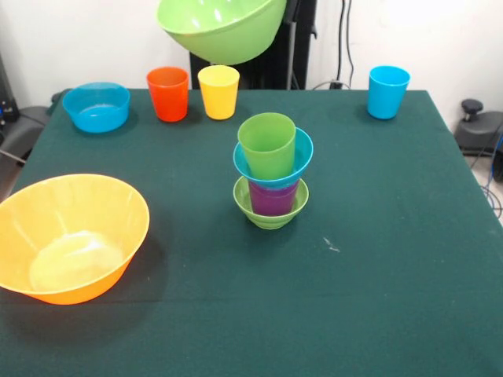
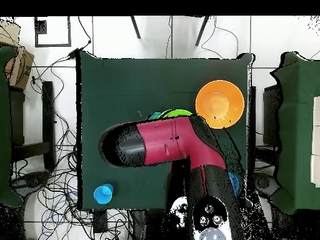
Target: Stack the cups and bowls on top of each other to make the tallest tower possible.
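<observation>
On a green table [image 1: 393, 259], a green bowl [image 1: 224, 27] is held aloft above the tower [image 1: 272, 173].
The gripper's jaws are closed on the bowl.

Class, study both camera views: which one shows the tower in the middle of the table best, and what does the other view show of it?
The front view. It shows the whole tower: small green bowl, purple cup, small blue bowl, green cup on top. In the overhead view the red arm covers it; only slivers of blue and green show past the arm's edge.
</observation>
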### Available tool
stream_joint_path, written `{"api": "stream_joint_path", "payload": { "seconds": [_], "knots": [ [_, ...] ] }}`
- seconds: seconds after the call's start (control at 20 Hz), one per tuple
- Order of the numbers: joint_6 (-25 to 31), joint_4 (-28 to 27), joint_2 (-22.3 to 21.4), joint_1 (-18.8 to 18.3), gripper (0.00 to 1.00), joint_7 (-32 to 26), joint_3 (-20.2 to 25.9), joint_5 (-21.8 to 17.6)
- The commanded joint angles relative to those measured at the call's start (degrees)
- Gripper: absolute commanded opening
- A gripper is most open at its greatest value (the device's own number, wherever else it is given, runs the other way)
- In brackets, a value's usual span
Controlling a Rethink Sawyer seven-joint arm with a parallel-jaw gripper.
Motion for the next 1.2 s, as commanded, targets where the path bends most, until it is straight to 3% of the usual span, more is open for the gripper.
{"api": "stream_joint_path", "payload": {
  "seconds": [0.05,0.4,0.75,1.2],
  "knots": [
    [7.43,-6.85,4.73,0.66,0.0,3.27,0.76,1.61],
    [6.11,-10.02,9.42,2.91,0.0,6.64,0.36,2.26],
    [7.57,-13.35,11.41,4.69,0.0,7.29,-0.75,2.78],
    [4.0,-15.14,14.94,5.65,0.0,7.57,-2.24,2.56]
  ]
}}
